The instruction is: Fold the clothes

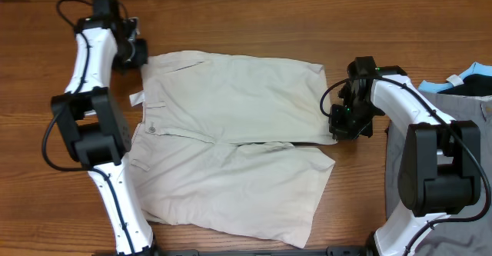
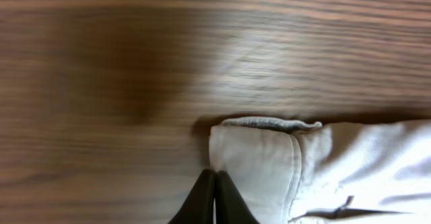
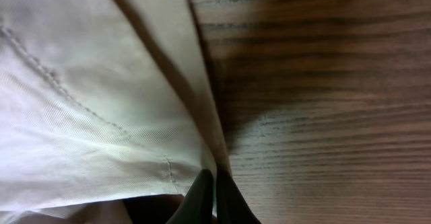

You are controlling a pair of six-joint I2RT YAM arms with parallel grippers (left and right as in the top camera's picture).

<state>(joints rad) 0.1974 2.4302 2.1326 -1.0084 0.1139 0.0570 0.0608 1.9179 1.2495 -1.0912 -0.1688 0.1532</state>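
The clothes [image 1: 231, 144], a pair of beige shorts, lie flat on the wooden table with the waistband to the left and both legs pointing right. A small white tag [image 1: 136, 98] sticks out by the waistband. My left gripper [image 1: 138, 54] is at the far-left waistband corner. In the left wrist view its fingers [image 2: 214, 187] are pressed together on the edge of that corner [image 2: 256, 150]. My right gripper [image 1: 339, 125] is at the hem of the far leg. In the right wrist view its fingers [image 3: 214, 190] pinch the hem edge [image 3: 202, 116].
At the right edge of the table lies a grey garment [image 1: 393, 171], partly under the right arm. A black and light-blue garment [image 1: 470, 85] lies behind it. Bare wood [image 1: 254, 25] runs along the far side of the shorts.
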